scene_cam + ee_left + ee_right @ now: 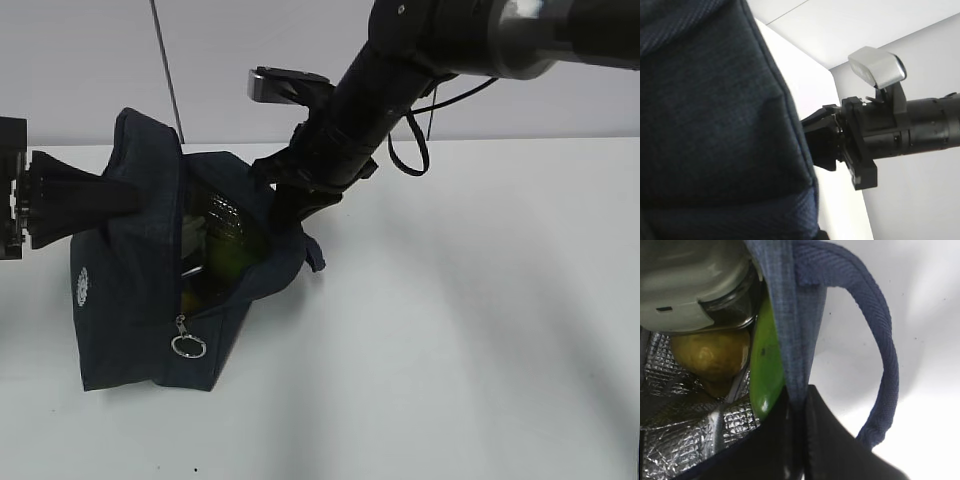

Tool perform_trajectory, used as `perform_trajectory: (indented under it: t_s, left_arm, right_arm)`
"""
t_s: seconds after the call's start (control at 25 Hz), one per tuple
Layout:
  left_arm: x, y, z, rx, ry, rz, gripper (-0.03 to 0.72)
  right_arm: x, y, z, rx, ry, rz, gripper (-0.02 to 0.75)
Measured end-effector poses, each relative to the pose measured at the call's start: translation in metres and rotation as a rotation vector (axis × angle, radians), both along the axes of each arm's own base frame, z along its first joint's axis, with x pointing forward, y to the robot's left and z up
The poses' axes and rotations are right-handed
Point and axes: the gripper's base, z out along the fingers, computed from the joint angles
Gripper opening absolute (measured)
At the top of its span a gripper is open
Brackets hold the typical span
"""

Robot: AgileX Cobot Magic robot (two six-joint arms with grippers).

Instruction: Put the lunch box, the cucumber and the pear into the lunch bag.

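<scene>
A white table (pixel 470 330) – bare, faintly shadowed – meets a pale wall (pixel 90 60).
</scene>
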Motion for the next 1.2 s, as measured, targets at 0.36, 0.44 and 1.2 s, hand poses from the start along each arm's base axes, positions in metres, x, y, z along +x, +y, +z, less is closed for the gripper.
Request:
perform_trajectory:
  t_s: [0.36, 0.44, 1.2]
  left_arm:
    - [0.001, -0.011, 0.000, 0.003, -0.002, 0.003, -0.015]
    - [0.002, -0.017, 0.000, -0.005, -0.002, 0.009, -0.015]
    - [0.031, -0.076, 0.002, -0.006, -0.040, -0.061, -0.015]
  right_arm:
    - [0.004, -0.010, 0.015, -0.144, -0.040, 0.033, 0.006]
    - [0.005, -0.015, 0.016, -0.201, -0.043, 0.026, 0.006]
    - [-0.005, -0.060, 0.072, -0.546, -0.203, -0.136, 0.006]
